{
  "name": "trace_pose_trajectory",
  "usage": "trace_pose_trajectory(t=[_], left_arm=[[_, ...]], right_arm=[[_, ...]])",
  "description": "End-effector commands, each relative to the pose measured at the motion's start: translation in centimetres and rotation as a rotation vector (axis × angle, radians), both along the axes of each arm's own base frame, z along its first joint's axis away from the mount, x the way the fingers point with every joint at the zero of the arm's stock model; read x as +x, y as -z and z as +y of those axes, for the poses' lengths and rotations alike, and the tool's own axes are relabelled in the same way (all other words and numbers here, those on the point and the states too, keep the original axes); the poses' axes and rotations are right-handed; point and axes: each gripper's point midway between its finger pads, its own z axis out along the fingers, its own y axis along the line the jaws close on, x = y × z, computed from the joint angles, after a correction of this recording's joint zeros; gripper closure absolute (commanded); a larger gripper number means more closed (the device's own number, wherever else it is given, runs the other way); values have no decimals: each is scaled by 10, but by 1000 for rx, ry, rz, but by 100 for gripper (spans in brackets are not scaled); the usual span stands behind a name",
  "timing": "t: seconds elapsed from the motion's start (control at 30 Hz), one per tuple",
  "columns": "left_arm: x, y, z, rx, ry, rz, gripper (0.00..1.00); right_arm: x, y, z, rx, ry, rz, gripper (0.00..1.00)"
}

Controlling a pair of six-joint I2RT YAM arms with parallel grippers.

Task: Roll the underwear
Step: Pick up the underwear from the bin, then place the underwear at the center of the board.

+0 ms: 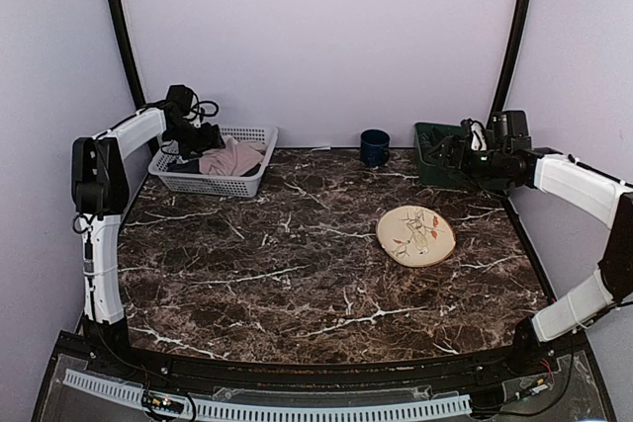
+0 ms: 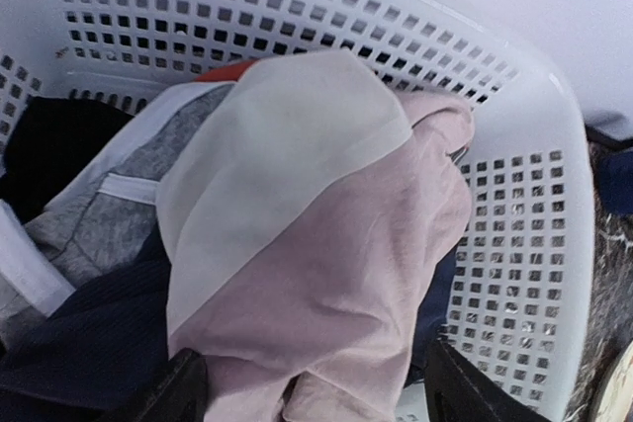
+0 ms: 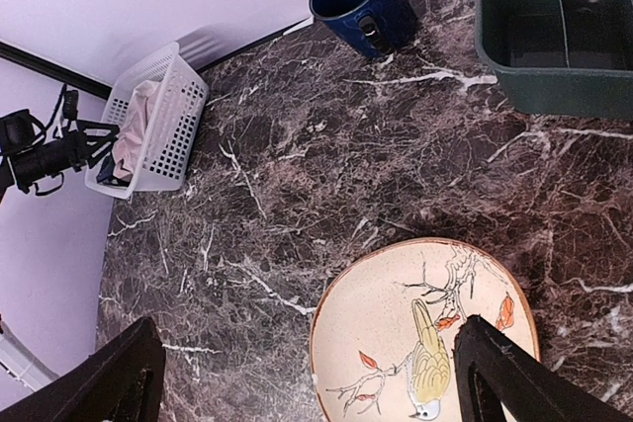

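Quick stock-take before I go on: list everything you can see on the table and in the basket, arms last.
underwear: one, dusty pink with a cream panel, on top of the pile in the basket
navy garment: one, dark navy, in the basket, under the underwear
grey garment: one, grey with white trim, in the basket, beside the underwear
basket: one, white perforated plastic, far left of the table
mug: one, dark blue, far edge, centre
organiser tray: one, dark green, divided, far right
plate: one, cream with a bird design, right of centre
table: one, dark brown marble
left gripper: black, open, over the basket
right gripper: black, open, far right
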Motion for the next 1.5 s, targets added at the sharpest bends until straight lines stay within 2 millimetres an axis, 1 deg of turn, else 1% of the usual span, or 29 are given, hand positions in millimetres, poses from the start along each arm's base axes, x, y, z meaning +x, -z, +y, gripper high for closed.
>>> trace_pose_trajectory(t=[0.0,0.03,0.1,0.17,0.23,0.3,0.37,0.43,0.53,0.57,0.7,0.83,0.93,1.0,1.13,1.2,1.27,1.3,1.37,1.4,1.43,1.47], left_arm=[[12,-3,-7,-46,46,-31,26],[14,4,-8,-51,47,-21,30],[16,11,-9,-60,47,-13,43],[18,11,-12,-69,54,-18,56],[20,5,-13,-72,60,-34,71],[21,-6,-13,-72,61,-59,87],[22,-20,-14,-79,61,-86,99],[22,-40,-15,-85,61,-120,100],[15,-76,-14,-87,68,-177,100],[10,-93,-16,-87,76,-204,100],[-10,-131,-20,-80,113,-260,100],[-29,-161,-29,-87,170,-314,98],[-41,-181,-37,-103,206,-350,100],[-51,-198,-44,-107,233,-383,100],[-72,-221,-61,-134,290,-418,100],[-90,-232,-76,-146,341,-436,100],[-114,-238,-98,-144,417,-450,100],[-127,-233,-109,-150,466,-437,100],[-158,-231,-131,-188,555,-421,100],[-177,-228,-144,-204,613,-404,100],[-196,-223,-153,-204,663,-382,100],[-209,-215,-157,-167,678,-365,100]], right_arm=[[11,-17,4,50,-8,-34,0],[12,-15,4,47,-1,-31,0],[13,-15,4,52,0,-28,0],[14,-16,4,54,1,-25,0],[14,-16,4,51,3,-20,0],[14,-16,4,51,4,-18,0],[13,-15,4,52,3,-14,0],[12,-16,4,52,2,-15,0],[10,-17,3,45,-1,-14,0],[9,-17,3,43,-4,-13,0],[6,-18,5,43,-19,-20,0],[3,-19,9,52,-47,-24,0],[2,-20,10,53,-59,-29,0],[2,-23,11,57,-68,-36,0],[2,-27,13,64,-83,-48,0],[1,-29,15,71,-93,-50,0],[0,-29,17,78,-109,-48,0],[-1,-30,19,84,-123,-48,0],[-6,-30,24,102,-158,-45,0],[-8,-29,27,111,-176,-42,0],[-12,-28,30,122,-197,-39,0],[-15,-27,32,131,-217,-35,0]])
